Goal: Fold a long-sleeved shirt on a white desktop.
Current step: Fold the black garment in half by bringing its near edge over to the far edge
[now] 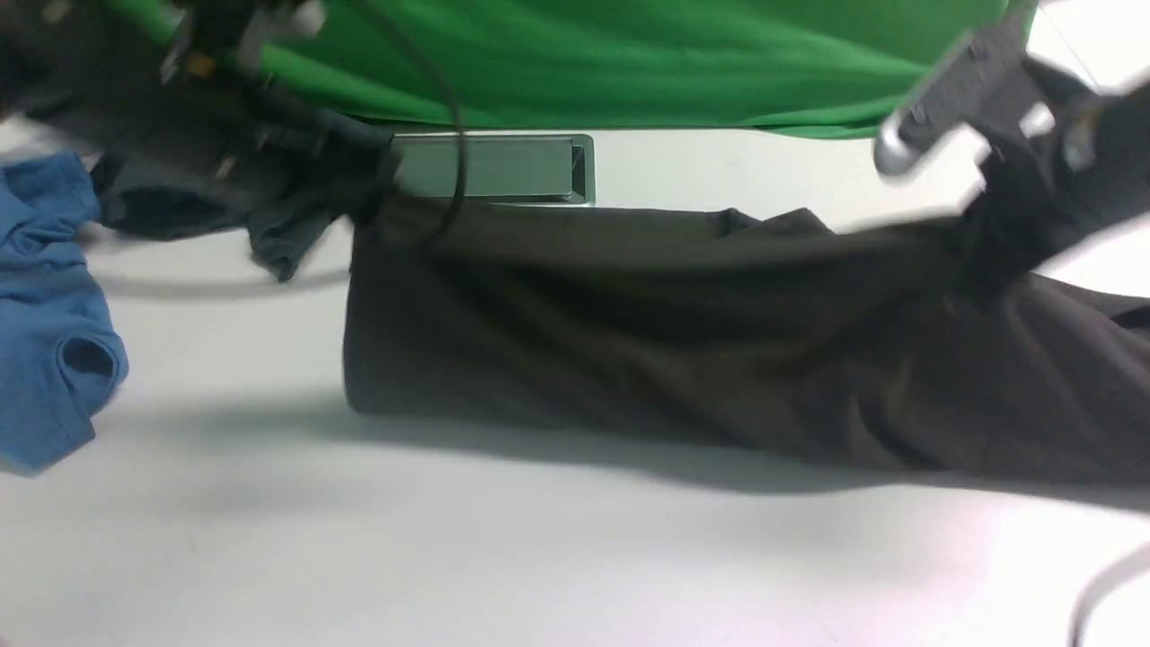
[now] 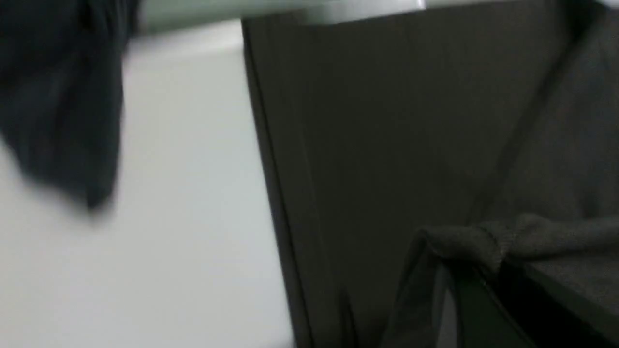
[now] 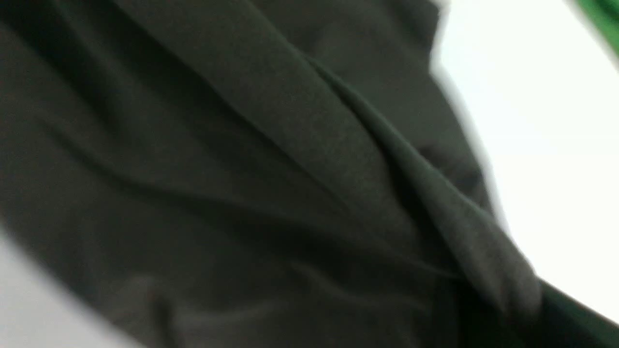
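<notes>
The long-sleeved shirt point(image 1: 647, 332), very dark olive-black, hangs as a wide sheet stretched between my two grippers over the white desktop point(image 1: 449, 548). My left gripper point(image 1: 367, 190) is shut on its upper left corner, and the left wrist view shows bunched hem point(image 2: 483, 241) pinched at that gripper point(image 2: 476, 285). My right gripper point(image 1: 986, 229) is shut on the upper right part, where the cloth gathers into folds point(image 3: 338, 169) running into the gripper point(image 3: 508, 309). The shirt's right end droops lower, towards the table. All frames are blurred by motion.
A blue garment point(image 1: 49, 314) lies crumpled at the left edge. A smaller dark teal-grey garment point(image 1: 180, 216) lies behind it, under the left arm. The grey cable hatch point(image 1: 494, 168) sits behind the shirt, before the green backdrop point(image 1: 584, 54). A dark cable point(image 1: 1105, 584) curls at lower right.
</notes>
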You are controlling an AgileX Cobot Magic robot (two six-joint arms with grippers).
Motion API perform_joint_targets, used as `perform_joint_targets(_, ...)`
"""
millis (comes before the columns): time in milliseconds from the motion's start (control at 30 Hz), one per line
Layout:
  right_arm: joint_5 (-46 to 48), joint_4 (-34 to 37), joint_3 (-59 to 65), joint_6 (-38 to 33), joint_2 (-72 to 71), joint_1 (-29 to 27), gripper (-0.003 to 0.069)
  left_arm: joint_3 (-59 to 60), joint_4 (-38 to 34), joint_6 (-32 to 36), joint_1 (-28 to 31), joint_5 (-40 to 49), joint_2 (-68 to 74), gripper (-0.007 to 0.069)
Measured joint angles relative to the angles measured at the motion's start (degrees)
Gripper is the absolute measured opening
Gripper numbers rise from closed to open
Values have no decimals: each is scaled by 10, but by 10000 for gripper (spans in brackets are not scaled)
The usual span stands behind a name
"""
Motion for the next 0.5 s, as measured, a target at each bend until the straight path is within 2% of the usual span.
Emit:
perform_joint_targets(33,-3,0,-9,0,5,-2,54,-6,0,3,0,-8,6,38)
perform_joint_targets(167,-113,0,-75,0,118,-35,54,-100,0,9,0,-128,130,42)
perform_joint_targets(300,-219,0,-85,29,211,-52,81,-152,-4,10,0,-196,239,90)
perform_joint_targets(333,-232,0,-85,44,233,-56,107,-165,-8,9,0,-197,261,117)
perform_joint_targets(433,-234,-1,-85,104,258,-67,281,-185,-11,3,1,-180,296,234)
perform_joint_targets(467,-226,-1,-85,123,257,-69,367,-188,-11,2,1,-169,298,296)
perform_joint_targets(500,-221,-1,-85,129,253,-71,409,-190,-11,1,1,-157,296,342)
